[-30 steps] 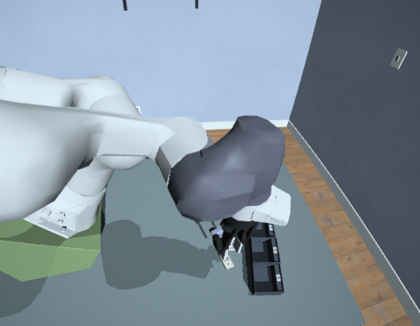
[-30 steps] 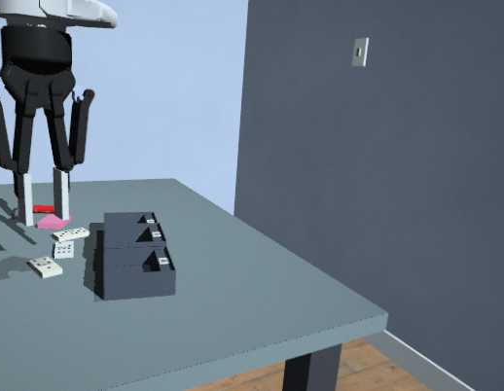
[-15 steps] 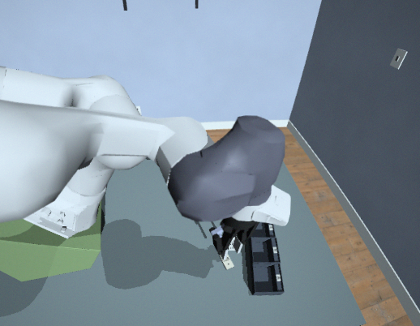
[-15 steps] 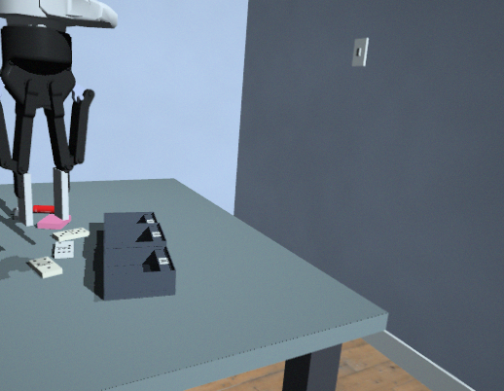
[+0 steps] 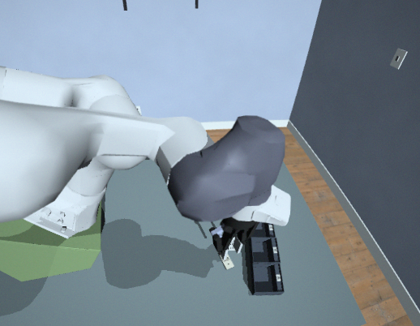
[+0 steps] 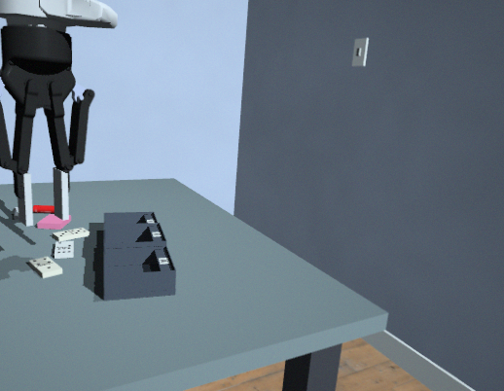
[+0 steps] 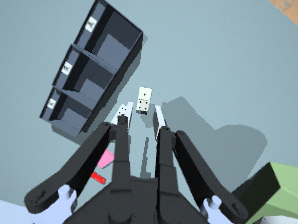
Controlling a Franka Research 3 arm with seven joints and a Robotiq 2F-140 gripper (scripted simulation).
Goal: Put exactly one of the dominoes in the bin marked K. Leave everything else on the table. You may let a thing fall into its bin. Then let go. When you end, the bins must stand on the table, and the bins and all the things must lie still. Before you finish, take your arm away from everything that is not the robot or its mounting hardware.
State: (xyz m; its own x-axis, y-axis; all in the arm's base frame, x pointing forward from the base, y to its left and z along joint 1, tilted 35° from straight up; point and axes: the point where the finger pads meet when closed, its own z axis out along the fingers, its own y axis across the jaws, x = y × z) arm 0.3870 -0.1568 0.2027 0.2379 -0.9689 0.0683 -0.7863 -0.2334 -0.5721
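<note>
My gripper (image 5: 232, 252) (image 6: 45, 220) (image 7: 143, 111) points down above the table, its white fingers partly apart with nothing held between them. One domino (image 5: 228, 263) (image 6: 46, 266) (image 7: 144, 96) lies flat; in the wrist view it shows beyond the gap between the fingertips. Another domino (image 6: 64, 249) appears to stand on edge. A third domino (image 6: 71, 233) lies near the bins. In the wrist view, a dotted white piece is partly hidden by the left finger. The dark three-part bin row (image 5: 252, 280) (image 6: 137, 282) stands beside the dominoes; its small labels are too blurred to read surely.
A pink flat piece (image 6: 52, 224) (image 7: 105, 158) and a red cylinder (image 6: 44, 209) (image 7: 98, 178) lie behind the dominoes. A large green block (image 5: 49, 259) (image 7: 286, 187) stands by the arm's base. The bins' walls rise close beside the gripper.
</note>
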